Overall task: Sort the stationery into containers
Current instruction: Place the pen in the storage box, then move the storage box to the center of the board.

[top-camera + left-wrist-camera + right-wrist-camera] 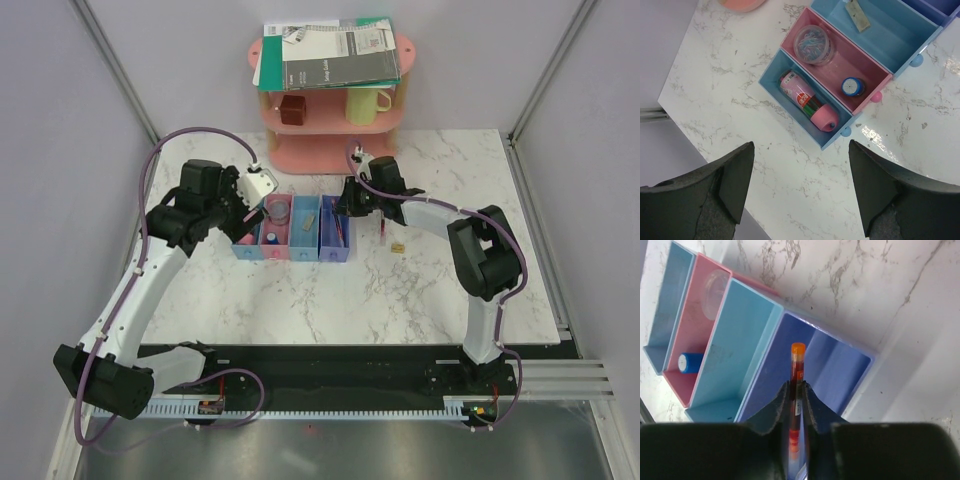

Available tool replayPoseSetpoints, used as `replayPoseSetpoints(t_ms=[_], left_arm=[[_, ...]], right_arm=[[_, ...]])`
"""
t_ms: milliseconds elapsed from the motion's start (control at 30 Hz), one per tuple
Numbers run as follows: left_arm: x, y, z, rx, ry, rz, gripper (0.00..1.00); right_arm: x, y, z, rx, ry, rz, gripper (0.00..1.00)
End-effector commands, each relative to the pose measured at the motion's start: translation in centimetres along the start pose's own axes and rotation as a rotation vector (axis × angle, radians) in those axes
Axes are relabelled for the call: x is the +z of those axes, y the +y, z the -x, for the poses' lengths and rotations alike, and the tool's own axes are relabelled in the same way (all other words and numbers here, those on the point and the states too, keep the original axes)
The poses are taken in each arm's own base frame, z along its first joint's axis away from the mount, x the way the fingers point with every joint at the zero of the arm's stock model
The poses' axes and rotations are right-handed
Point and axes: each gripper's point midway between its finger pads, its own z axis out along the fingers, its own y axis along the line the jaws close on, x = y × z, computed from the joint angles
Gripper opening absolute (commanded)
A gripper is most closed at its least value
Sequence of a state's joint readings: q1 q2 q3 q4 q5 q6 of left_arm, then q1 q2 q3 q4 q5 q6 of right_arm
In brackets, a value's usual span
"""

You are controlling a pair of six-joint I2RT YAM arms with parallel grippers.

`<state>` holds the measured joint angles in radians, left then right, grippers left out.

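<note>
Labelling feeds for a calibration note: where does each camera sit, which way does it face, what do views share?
Top external: above, behind the bases, looking down over the table; left arm, right arm whole.
Left wrist: down at the blue tray, pink tray; open left gripper below.
Right wrist: down into the violet-blue tray; right gripper pinching a red pen.
Shared: both wrist views show the blue-capped tube.

On the white marble desk [400,300] sit four joined trays [305,253], with a pink shelf rack [330,152] at the far edge. A red pen [383,237] and tiny tan block [398,246] lie beside the trays.
</note>
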<state>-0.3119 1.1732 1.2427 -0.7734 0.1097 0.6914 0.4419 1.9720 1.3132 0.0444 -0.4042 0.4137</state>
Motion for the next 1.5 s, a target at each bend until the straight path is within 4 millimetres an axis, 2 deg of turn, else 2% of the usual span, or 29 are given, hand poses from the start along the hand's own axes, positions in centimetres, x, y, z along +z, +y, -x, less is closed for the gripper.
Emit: replayPoseSetpoints(t_ms=[0,33,133,267,567,733,967,1067,1133,1333,1467], left_arm=[[-1.0,0.6,1.8,0.035,-0.057,0.01,0.83],[-1.0,0.7,1.9,0.033,-0.057,0.009,0.83],[-1.0,0.7,1.9,0.033,-0.058,0.008,0.83],[-0.9,0.6,1.8,0.036,-0.054,0.007,0.83],[-0.8,0.5,1.9,0.027,-0.058,-0.002,0.83],[-0.7,0.5,1.9,0.036,-0.057,-0.004,0.83],[-0.7,0.1,1.8,0.028,-0.059,-0.015,0.83],[-0.8,0.0,1.7,0.035,-0.061,-0.015,0.83],[-0.8,0.0,1.6,0.034,-0.06,-0.016,0.83],[-0.6,-0.1,1.7,0.033,-0.064,-0.025,0.83],[-0.7,0.0,2.0,0.029,-0.071,-0.024,0.83]], right_arm=[[-0.8,0.3,0.7,-0.07,-0.013,0.006,0.32],[-0.8,0.3,0.5,-0.074,-0.004,0.004,0.41],[-0.7,0.3,0.4,-0.086,0.006,0.001,0.51],[-0.7,1.4,1.3,-0.123,-0.013,0.019,0.53],[0.2,2.9,-0.1,-0.161,0.032,0.01,0.44],[0.8,5.1,-1.1,-0.217,0.055,0.027,0.41],[2.5,5.3,-3.3,-0.257,0.124,-0.005,0.38],[2.1,5.3,-3.1,-0.281,0.117,-0.015,0.37],[1.0,6.1,-2.0,-0.307,0.088,-0.009,0.35],[-1.2,8.3,0.9,-0.363,0.016,0.022,0.2],[-1.5,8.9,1.5,-0.376,0.008,0.029,0.13]])
